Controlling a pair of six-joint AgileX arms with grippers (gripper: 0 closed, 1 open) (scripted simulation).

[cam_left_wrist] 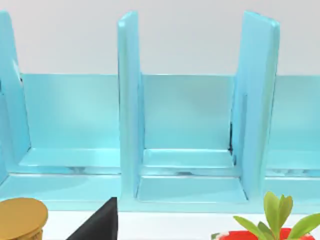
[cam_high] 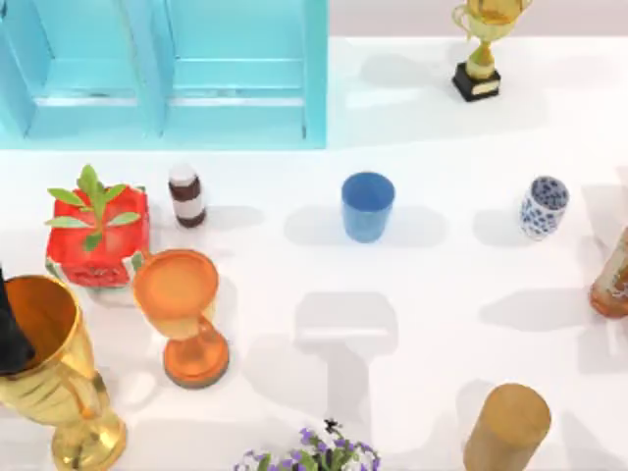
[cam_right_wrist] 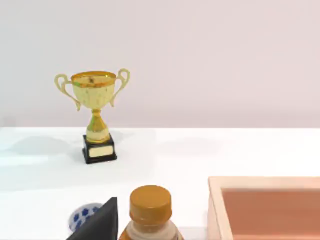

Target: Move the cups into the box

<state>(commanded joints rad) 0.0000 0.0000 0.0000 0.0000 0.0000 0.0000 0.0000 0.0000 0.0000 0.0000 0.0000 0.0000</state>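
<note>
While scanning the table [cam_high: 294,294], finding both cups standing outside the box: nothing delivered yet, whole job left to do. Spotting the blue cup [cam_high: 367,206] upright near the middle of the table, just in front of the light-blue box [cam_high: 314,88] and off its right-hand corner. Picking out the floral cup [cam_high: 543,207] well apart from it, upright too, over toward the right side. Looking into the box through the left wrist view: seeing upright dividers [cam_left_wrist: 129,100] and bare compartment floors, no cup inside.

Placing the left gripper [cam_left_wrist: 97,222] low at the table's left side, facing the box, with the gold goblet [cam_high: 49,373] and the red planter [cam_high: 98,235] close by. Not managing to tell its grip state. Placing the right gripper [cam_right_wrist: 97,222] at the right side, near an amber-capped bottle [cam_right_wrist: 150,210], with the floral cup [cam_right_wrist: 85,216] peeking just beyond it and the gold trophy [cam_right_wrist: 95,117] farther off. Not managing to tell its grip state either.

Judging two full rounds ahead: reaching, grasping, carrying and releasing for each cup. Guessing the floral cup suits the right arm, and watching for the orange goblet [cam_high: 182,314] and the small brown bottle [cam_high: 186,194] crowding the left arm's route to the blue one.
</note>
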